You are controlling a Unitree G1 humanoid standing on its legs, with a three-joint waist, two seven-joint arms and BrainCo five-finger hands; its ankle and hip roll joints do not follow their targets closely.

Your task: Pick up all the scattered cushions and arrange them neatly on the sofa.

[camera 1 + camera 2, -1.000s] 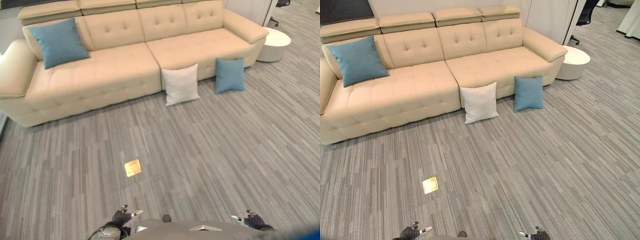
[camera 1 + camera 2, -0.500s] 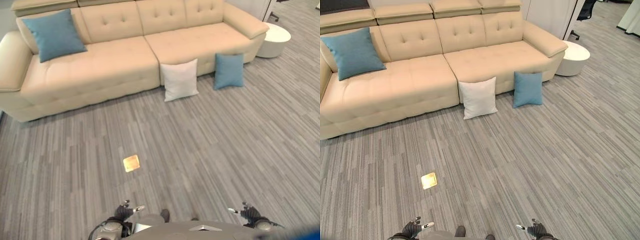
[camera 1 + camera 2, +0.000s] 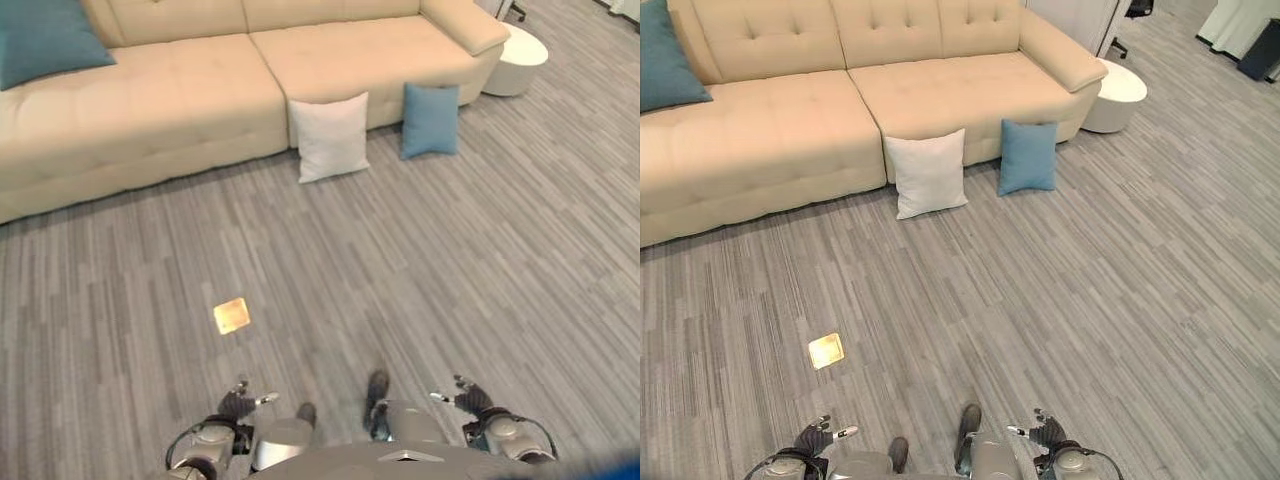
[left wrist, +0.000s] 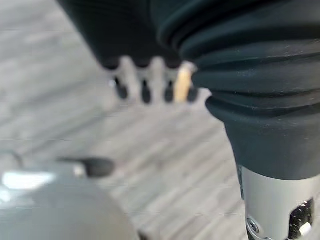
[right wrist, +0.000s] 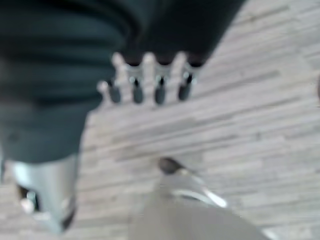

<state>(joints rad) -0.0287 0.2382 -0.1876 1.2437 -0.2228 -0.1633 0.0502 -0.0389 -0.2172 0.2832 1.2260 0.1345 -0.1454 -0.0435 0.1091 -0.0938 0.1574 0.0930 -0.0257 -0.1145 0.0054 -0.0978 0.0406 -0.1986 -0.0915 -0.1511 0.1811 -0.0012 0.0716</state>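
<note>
Sofa runs off the frame's left edge, clipping the teal cushion on its seat, while a white cushion and a blue cushion lean against its front on the floor. Left robot hand and right robot hand hang low, well short of them, fingers loosely straight and empty.

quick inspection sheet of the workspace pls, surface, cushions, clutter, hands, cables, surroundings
surface: grey striped carpet floor with a small bright yellow patch.
job's things: white cushion and blue cushion stand on the floor, leaning on the front of the beige sofa; teal cushion sits on the sofa seat at the robot's left end.
clutter: nothing seen.
hands: left hand and right hand both low by the body, fingers relaxed, holding nothing.
cables: a thin black cable loops at each robot wrist.
surroundings: round white side table beside the sofa's right arm.
</note>
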